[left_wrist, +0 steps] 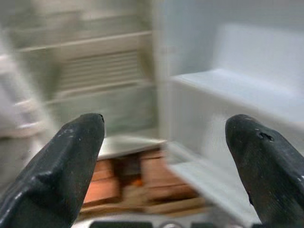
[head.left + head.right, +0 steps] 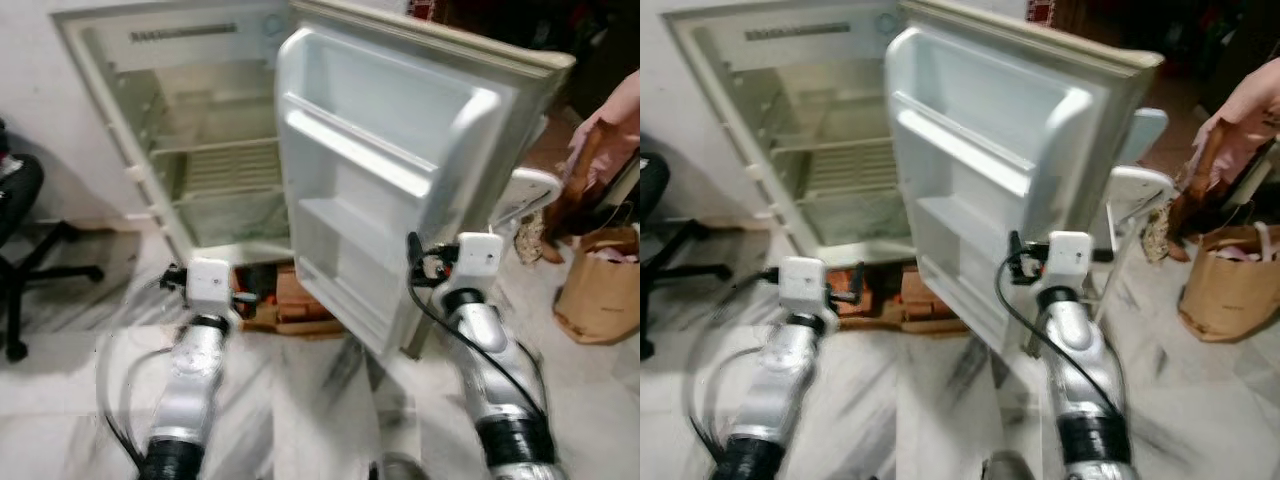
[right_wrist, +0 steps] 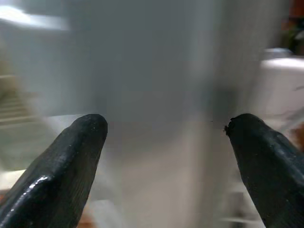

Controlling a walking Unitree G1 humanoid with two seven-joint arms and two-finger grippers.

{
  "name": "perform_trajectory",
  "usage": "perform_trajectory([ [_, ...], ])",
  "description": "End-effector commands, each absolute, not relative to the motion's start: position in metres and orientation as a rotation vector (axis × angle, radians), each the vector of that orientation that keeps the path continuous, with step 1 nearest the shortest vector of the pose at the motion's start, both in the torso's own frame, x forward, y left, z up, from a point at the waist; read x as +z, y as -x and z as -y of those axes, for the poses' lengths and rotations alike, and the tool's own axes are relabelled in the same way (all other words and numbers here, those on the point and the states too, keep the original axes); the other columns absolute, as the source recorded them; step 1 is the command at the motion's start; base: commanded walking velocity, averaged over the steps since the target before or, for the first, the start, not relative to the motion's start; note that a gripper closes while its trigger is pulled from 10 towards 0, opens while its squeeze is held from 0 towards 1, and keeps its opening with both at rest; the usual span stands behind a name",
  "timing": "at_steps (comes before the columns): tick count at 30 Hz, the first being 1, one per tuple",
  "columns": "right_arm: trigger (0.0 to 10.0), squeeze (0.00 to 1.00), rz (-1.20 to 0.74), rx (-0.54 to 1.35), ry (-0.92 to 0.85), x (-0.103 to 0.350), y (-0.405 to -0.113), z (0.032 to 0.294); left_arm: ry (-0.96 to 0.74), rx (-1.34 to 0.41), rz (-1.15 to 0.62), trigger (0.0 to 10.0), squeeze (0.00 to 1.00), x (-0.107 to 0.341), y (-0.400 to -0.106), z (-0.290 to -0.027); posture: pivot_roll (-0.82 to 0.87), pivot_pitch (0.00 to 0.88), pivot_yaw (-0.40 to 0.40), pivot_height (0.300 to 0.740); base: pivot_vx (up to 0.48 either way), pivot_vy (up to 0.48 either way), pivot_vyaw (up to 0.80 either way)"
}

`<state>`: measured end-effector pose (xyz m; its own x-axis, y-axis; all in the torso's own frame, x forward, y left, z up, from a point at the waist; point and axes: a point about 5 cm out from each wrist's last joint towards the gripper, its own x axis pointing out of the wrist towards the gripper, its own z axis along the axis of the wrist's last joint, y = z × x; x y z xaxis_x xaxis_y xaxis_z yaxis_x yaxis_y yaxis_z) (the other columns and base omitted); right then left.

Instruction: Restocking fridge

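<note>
Soft, even daylight fills the head views, brightest on the white fridge door (image 2: 400,170) and the pale floor (image 2: 320,400), with no hard shadows or glare. Motion blur smears the floor and both arms toward 6 o'clock, and the fridge interior (image 2: 200,140) is blurred too. Both wrist views are heavily blurred; the black fingers (image 1: 61,166) of each end effector are crisper than the washed-out background, with slight sheen on one finger (image 3: 52,190)
</note>
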<state>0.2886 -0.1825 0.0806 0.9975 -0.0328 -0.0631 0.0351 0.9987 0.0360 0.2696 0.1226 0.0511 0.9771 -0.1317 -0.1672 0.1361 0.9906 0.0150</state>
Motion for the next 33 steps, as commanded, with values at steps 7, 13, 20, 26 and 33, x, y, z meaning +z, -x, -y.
perform_trajectory([
  [7, 10.0, 0.00, -0.037, -0.016, -0.059, 0.085, -0.290, 0.175, -0.050, -0.110, -0.170, 10.0, 0.00, 0.051, -0.267, -0.136, -0.05, 0.000, 0.046, 0.740, 0.000, 0.000, 0.00],
  [13, 10.0, 0.00, -0.047, -0.030, -0.067, 0.083, -0.293, 0.180, -0.070, -0.101, -0.189, 10.0, 0.00, 0.047, -0.263, -0.142, -0.05, 0.000, 0.049, 0.740, 0.000, 0.000, 0.00],
  [20, 10.0, 0.00, -0.069, -0.019, -0.097, 0.081, -0.302, 0.188, -0.142, -0.081, -0.231, 10.0, 0.00, 0.037, -0.242, -0.168, -0.02, 0.000, 0.042, 0.740, 0.000, 0.000, 0.00],
  [26, 10.0, 0.00, -0.034, 0.003, -0.084, 0.092, -0.323, 0.192, -0.117, 0.006, -0.302, 10.0, 0.00, 0.026, -0.214, -0.186, 0.01, 0.000, 0.038, 0.740, 0.000, 0.000, 0.00],
  [33, 10.0, 0.00, 0.057, 0.068, -0.115, 0.126, -0.354, 0.180, -0.102, 0.003, -0.340, 10.0, 0.00, 0.018, -0.202, -0.189, 0.04, 0.000, 0.022, 0.740, 0.000, 0.000, 0.00],
])
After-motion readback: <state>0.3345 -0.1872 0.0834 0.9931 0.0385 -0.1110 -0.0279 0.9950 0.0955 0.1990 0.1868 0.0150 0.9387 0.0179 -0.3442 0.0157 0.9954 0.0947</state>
